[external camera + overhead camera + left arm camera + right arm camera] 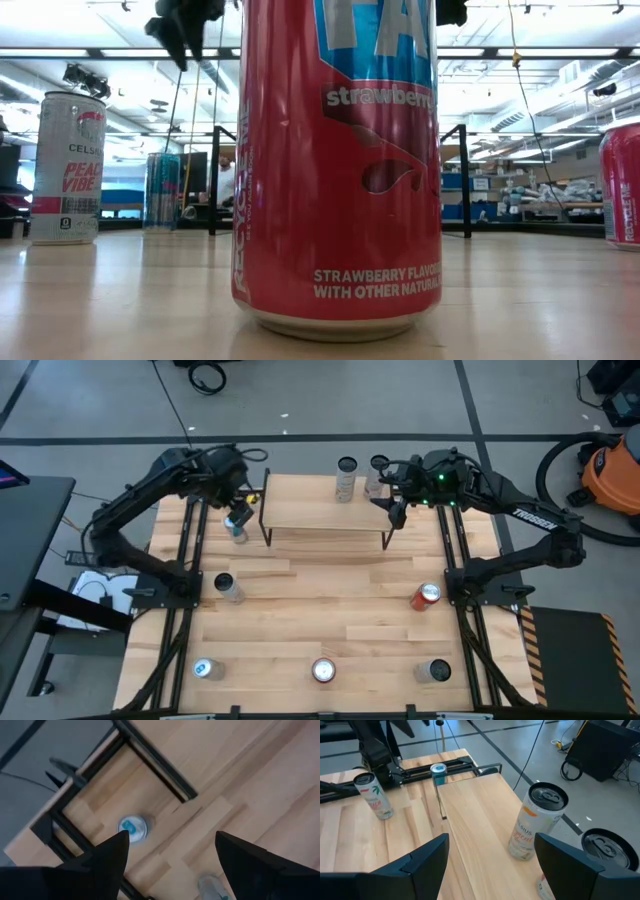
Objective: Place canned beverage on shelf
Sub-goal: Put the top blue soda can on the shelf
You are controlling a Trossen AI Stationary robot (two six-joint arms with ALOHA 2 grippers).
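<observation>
The shelf (325, 510), a light board on thin black legs, stands at the table's far middle. Two cans (346, 478) (377, 475) stand at its far edge. The nearer one shows as a pale can (537, 820) in the right wrist view. A blue-topped can (237, 528) stands on the table just left of the shelf and shows from above (132, 827). My left gripper (240, 510) (172, 837) hangs open and empty above that can. My right gripper (397, 512) (492, 837) is open and empty over the shelf's right end.
More cans stand on the table: one mid-left (226, 587), a red one mid-right (427, 596), and three along the near edge (206, 670) (323, 671) (436, 671). The middle one fills the low view (340, 170). Bare table lies between the shelf and the near row.
</observation>
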